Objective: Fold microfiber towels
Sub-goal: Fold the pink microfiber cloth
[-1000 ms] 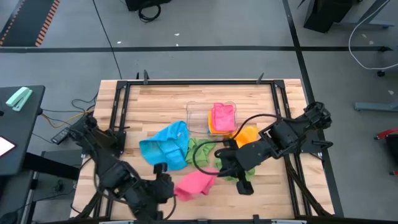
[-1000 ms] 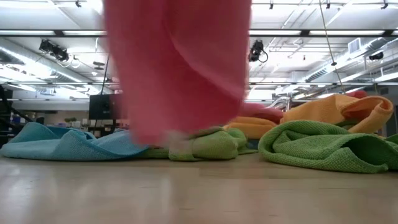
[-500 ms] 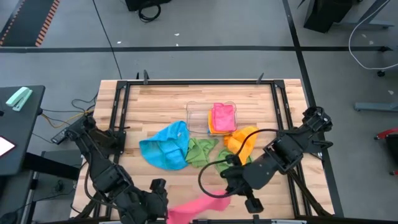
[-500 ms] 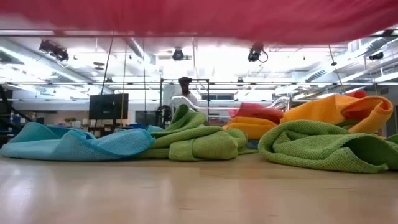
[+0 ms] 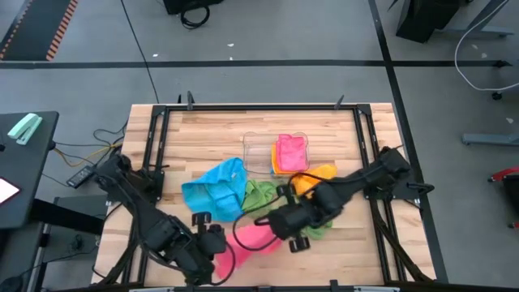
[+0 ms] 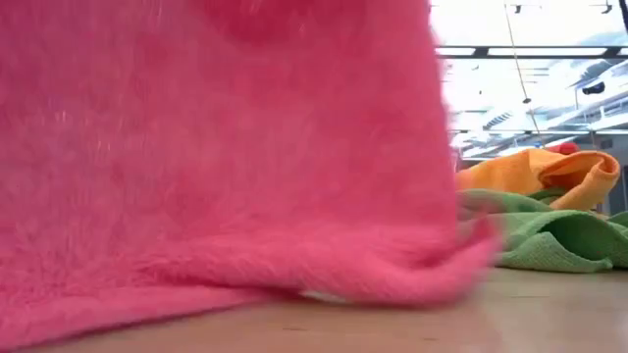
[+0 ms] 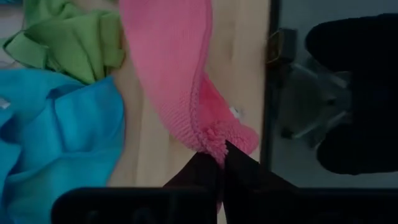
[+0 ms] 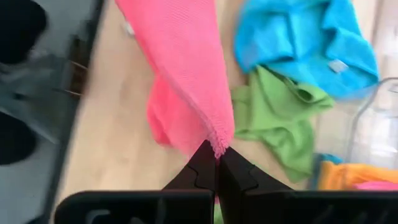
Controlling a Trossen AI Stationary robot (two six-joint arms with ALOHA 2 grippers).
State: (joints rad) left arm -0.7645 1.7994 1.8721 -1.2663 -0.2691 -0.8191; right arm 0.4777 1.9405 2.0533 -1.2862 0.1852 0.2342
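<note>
While both grippers pinch pink towel [image 5: 253,237] corners: left gripper [image 7: 219,155], right gripper [image 8: 216,155]. Beyond, blue towel [image 5: 215,191], green towel [image 5: 261,195] unfolded; folded stack in tray [image 5: 258,144].

Pink towel [image 5: 255,236] lifted; blue [image 5: 212,191], green [image 5: 259,195], orange [image 5: 312,180] crumpled.

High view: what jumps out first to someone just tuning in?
The pink towel near the table's front edge, pinched by both shut grippers: the left gripper on one corner, the right gripper on another. Behind it lie crumpled blue, green and orange towels, and a clear tray holding folded ones.
</note>
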